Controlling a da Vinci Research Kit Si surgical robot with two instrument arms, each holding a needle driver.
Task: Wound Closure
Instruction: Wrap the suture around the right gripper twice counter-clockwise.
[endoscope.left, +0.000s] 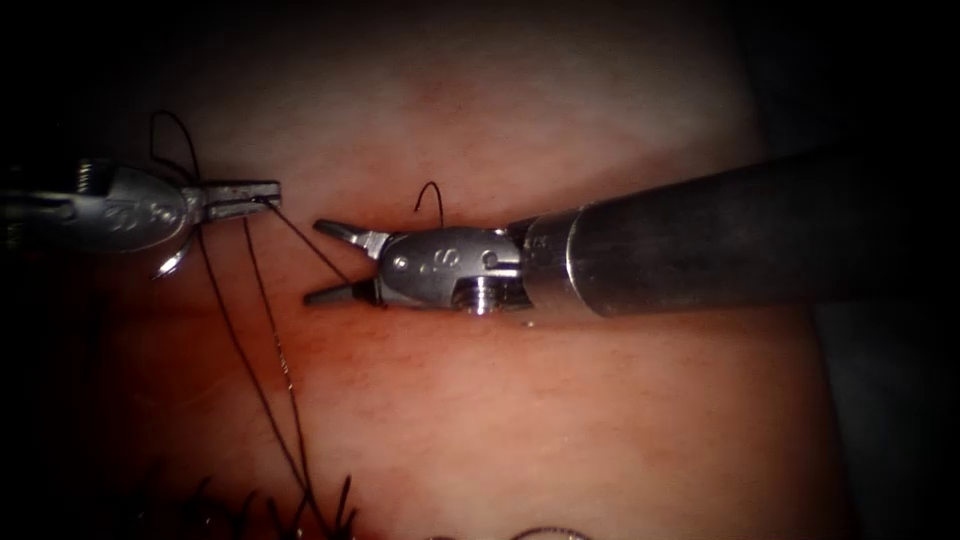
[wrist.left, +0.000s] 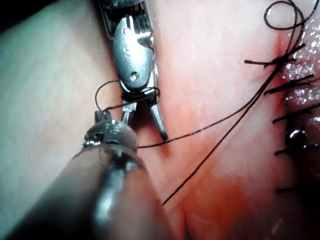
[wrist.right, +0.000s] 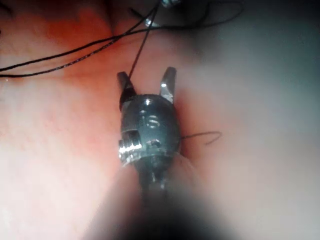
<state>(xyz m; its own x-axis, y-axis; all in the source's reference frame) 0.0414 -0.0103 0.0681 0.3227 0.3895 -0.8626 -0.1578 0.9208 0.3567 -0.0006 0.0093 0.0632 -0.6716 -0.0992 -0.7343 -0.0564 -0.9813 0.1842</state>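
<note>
My left tool (endoscope.left: 265, 192) reaches in from the left, its jaws shut on the dark thread (endoscope.left: 305, 240) at their tip. From there the thread runs taut, down and to the right, between the jaws of my right tool (endoscope.left: 315, 262), which stand open and hold nothing. In the left wrist view a turn of thread (wrist.left: 142, 92) lies around the base of the right tool's (wrist.left: 144, 127) jaws. A short curved silver piece (endoscope.left: 168, 264) hangs under the left tool; I cannot tell whether it is the needle. Both tools hover over the tissue (endoscope.left: 550, 400).
Two long strands (endoscope.left: 260, 380) lead down to a row of stitches with cut ends (endoscope.left: 300, 510) at the lower left. A short thread tail (endoscope.left: 430, 195) curls up behind the right tool. Red fluid (wrist.left: 300, 125) glistens along the stitched cut.
</note>
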